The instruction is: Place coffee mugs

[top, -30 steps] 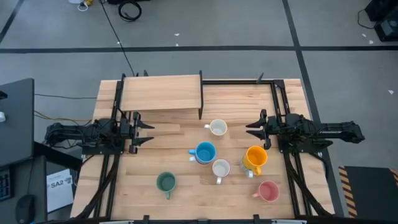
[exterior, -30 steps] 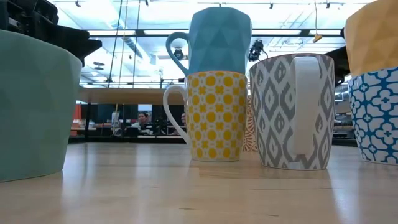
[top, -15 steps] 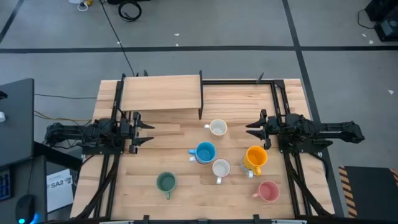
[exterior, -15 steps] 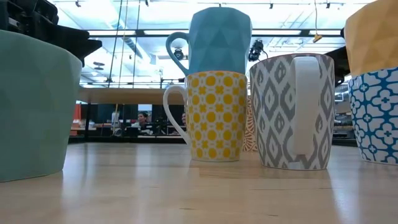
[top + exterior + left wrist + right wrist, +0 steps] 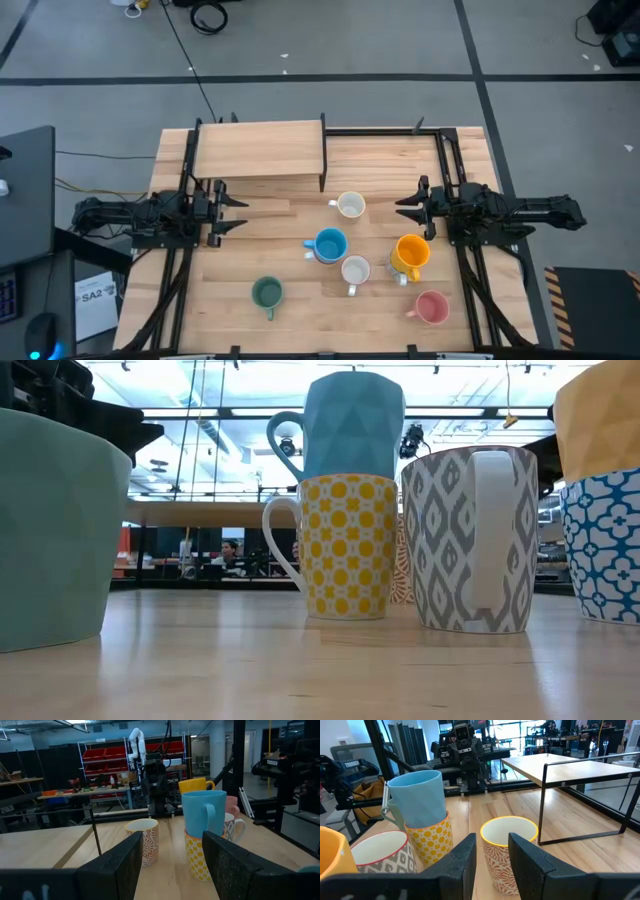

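Jaws on both sides were apart and empty: the left gripper [image 5: 238,212] spread wide by the table's [image 5: 300,310] left edge, the right gripper [image 5: 405,213] narrower. The coffee mugs sat mid-table between them, the blue mug [image 5: 330,244] stacked on a yellow-patterned one [image 5: 348,546] (shelf [image 5: 259,149] bare behind).

blue mug [image 5: 417,795] stacked on yellow-patterned mug [image 5: 431,842] | orange-patterned mug [image 5: 507,852] beside

Blue mug [image 5: 330,244] stands stacked on a yellow-patterned mug [image 5: 348,545] at centre frame; orange-yellow mug [image 5: 411,251] tops a blue-patterned one [image 5: 603,545]. Green mug [image 5: 266,292] lower left, pink mug [image 5: 432,306] lower right.
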